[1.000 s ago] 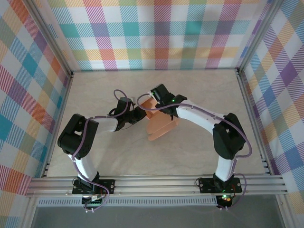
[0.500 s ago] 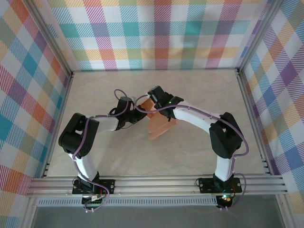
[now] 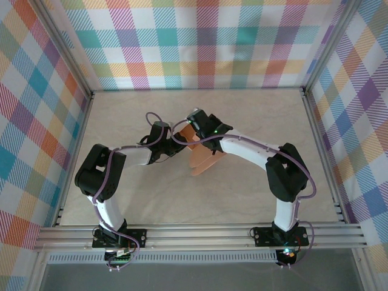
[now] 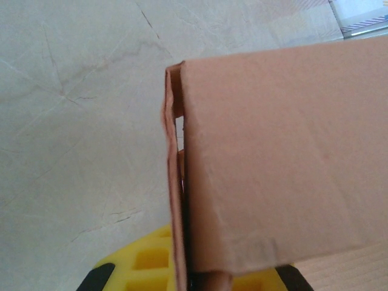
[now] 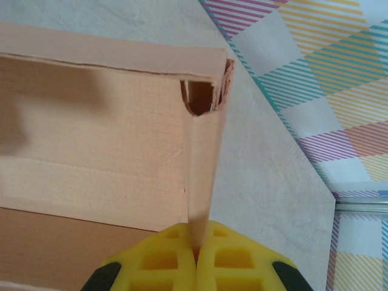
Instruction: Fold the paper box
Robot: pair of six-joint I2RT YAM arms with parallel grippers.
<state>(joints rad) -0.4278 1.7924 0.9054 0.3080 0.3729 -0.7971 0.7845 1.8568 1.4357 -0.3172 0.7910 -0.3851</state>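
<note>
The paper box (image 3: 203, 161) is salmon-orange card, partly folded, held up off the table mid-scene between both arms. My left gripper (image 3: 178, 148) reaches it from the left. In the left wrist view its yellow fingers (image 4: 136, 262) are shut on the lower edge of a doubled side wall (image 4: 273, 163). My right gripper (image 3: 193, 134) comes from the right. The right wrist view has its yellow fingertips (image 5: 163, 257) pressed together on a thin upright wall (image 5: 203, 176), with the box floor (image 5: 91, 157) to the left and a folded corner (image 5: 203, 97) above.
The marbled beige table (image 3: 133, 200) lies under both arms. Plaid walls (image 3: 200, 42) close off the back and sides, and a metal rail (image 3: 200, 233) runs along the near edge by the arm bases.
The right arm has shifted a little to the left. The box has turned more upright and looks narrower from above. The left arm has barely moved.
</note>
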